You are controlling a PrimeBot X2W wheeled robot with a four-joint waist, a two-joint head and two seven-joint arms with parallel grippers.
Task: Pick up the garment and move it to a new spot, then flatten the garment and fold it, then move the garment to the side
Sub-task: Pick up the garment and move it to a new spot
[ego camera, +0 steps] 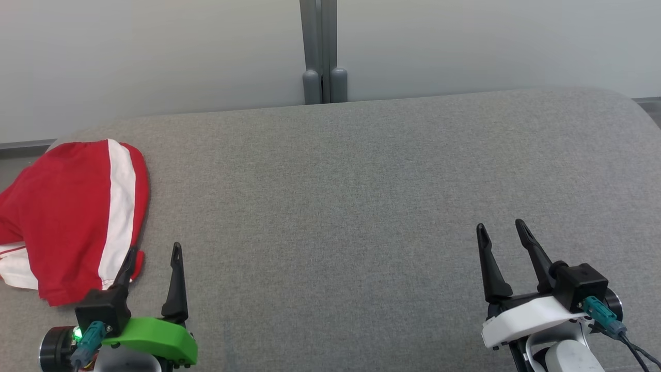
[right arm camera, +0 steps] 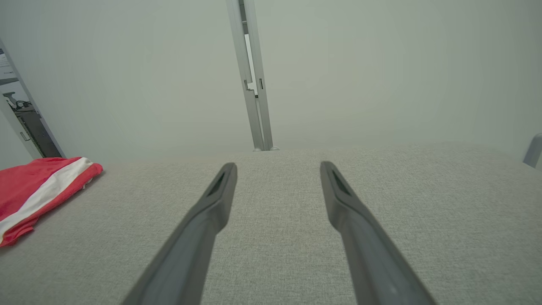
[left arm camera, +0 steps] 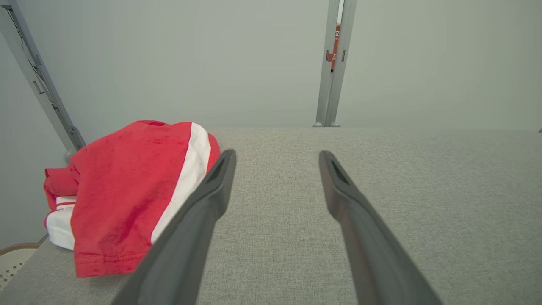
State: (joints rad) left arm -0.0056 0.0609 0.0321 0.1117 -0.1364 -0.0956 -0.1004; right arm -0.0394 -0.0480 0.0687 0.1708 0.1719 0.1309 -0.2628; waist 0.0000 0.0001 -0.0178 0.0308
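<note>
The garment (ego camera: 67,217) is red with a white stripe and lies folded in a heap at the left end of the grey cushioned surface (ego camera: 335,206). My left gripper (ego camera: 155,253) stands open just beside the garment's near right corner, with nothing between its fingers. In the left wrist view the garment (left arm camera: 123,195) sits left of the left gripper (left arm camera: 277,154). My right gripper (ego camera: 500,227) is open and empty at the lower right, far from the cloth. The right wrist view shows the garment (right arm camera: 34,190) at its far left edge, well away from the right gripper (right arm camera: 277,166).
A grey post (ego camera: 320,51) stands against the pale wall behind the surface's far edge. The surface's left end drops off just past the garment. Bare grey fabric stretches between the two grippers.
</note>
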